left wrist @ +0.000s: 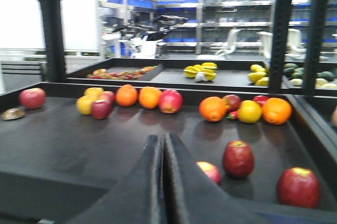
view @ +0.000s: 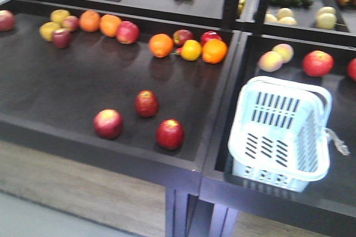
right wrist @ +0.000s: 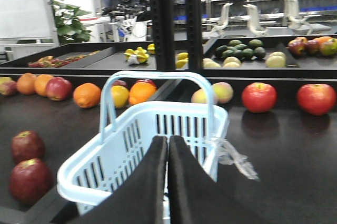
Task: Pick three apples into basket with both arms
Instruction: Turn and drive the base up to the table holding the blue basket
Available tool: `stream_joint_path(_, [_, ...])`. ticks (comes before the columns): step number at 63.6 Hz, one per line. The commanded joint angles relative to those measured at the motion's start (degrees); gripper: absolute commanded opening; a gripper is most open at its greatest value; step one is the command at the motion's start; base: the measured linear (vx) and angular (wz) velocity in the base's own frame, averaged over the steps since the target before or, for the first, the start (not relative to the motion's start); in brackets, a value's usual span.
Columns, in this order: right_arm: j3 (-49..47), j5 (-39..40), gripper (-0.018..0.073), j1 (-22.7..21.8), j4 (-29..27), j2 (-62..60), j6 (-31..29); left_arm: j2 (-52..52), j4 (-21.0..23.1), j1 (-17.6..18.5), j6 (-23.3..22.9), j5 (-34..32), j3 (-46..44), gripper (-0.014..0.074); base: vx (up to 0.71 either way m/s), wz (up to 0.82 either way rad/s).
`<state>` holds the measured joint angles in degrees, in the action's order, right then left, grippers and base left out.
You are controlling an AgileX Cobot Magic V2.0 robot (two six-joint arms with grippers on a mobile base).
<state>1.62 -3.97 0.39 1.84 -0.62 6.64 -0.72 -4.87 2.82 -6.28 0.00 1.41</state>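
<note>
Three dark red apples lie near the front of the left black tray: one (view: 108, 123) at the left, one (view: 147, 103) behind it, one (view: 169, 134) at the right. The pale blue basket (view: 276, 127) stands empty in the right tray. Neither arm shows in the front view. My left gripper (left wrist: 160, 137) is shut and empty, above the tray's front. Ahead on its right are two apples (left wrist: 238, 159) (left wrist: 298, 186), and a finger half hides the third (left wrist: 210, 171). My right gripper (right wrist: 168, 139) is shut and empty, just before the basket (right wrist: 131, 145).
Oranges (view: 161, 45), yellow and other red fruit line the back of the left tray. Red apples (view: 317, 63) and peaches (view: 271, 60) lie behind the basket. A raised black divider (view: 225, 103) separates the trays. A clear plastic scrap (view: 336, 142) hangs off the basket's right rim.
</note>
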Motion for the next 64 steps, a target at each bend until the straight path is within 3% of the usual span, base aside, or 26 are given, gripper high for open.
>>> stream_joint_path(1, [0.83,4.29,-0.0009,-0.39,0.64,-0.6,0.07,-0.84,0.41,-0.11,-0.44,-3.97,1.31,-0.0006,0.1,-0.34])
stream_joint_path(64, [0.83,4.29,-0.0009,-0.39,0.64,-0.6,0.07,-0.84,0.41,-0.11,-0.44,-3.97,1.31,-0.0006,0.09,-0.23])
